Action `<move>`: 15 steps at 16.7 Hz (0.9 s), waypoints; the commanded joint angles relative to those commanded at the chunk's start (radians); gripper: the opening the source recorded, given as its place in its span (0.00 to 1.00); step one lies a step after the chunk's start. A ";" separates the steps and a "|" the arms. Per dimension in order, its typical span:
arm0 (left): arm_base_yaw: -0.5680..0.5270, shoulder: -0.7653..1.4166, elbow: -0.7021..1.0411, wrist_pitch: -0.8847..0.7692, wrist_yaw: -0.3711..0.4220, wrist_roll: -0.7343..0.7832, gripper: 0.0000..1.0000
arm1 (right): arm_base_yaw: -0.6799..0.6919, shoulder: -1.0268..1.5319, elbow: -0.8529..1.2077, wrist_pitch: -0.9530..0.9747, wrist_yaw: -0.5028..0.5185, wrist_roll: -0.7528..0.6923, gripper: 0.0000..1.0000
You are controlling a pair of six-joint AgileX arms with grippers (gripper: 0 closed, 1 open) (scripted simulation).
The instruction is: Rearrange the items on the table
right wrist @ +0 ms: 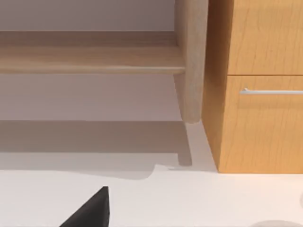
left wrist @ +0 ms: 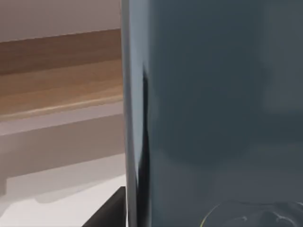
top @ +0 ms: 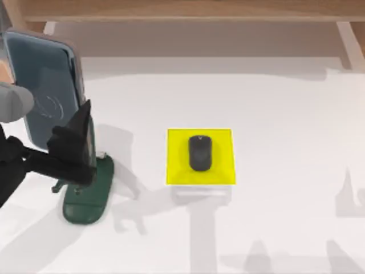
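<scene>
Gripping the grey-blue phone (top: 48,85) by its lower part, my left gripper (top: 77,142) holds it lifted at the left side of the white table (top: 285,114), over the dark green stand (top: 88,194); in the left wrist view the phone (left wrist: 213,104) stands close before the lens. Near the table's middle, well apart from the stand, the black mouse (top: 199,153) lies on the yellow pad (top: 177,171). In the right wrist view a black fingertip (right wrist: 92,210) of the right gripper shows over the table near a wooden cabinet (right wrist: 255,118); I cannot tell its state.
</scene>
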State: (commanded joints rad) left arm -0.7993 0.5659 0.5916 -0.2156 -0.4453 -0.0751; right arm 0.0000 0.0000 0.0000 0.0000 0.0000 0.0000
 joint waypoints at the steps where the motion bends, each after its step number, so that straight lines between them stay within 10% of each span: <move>1: 0.001 0.008 -0.003 0.012 0.007 -0.005 0.00 | 0.000 0.000 0.000 0.000 0.000 0.000 1.00; 15: 0.268 0.364 -0.105 0.174 0.104 -0.113 0.00 | 0.000 0.000 0.000 0.000 0.000 0.000 1.00</move>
State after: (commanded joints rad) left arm -0.5315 0.9297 0.4864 -0.0416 -0.3414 -0.1880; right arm 0.0000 0.0000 0.0000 0.0000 0.0000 0.0000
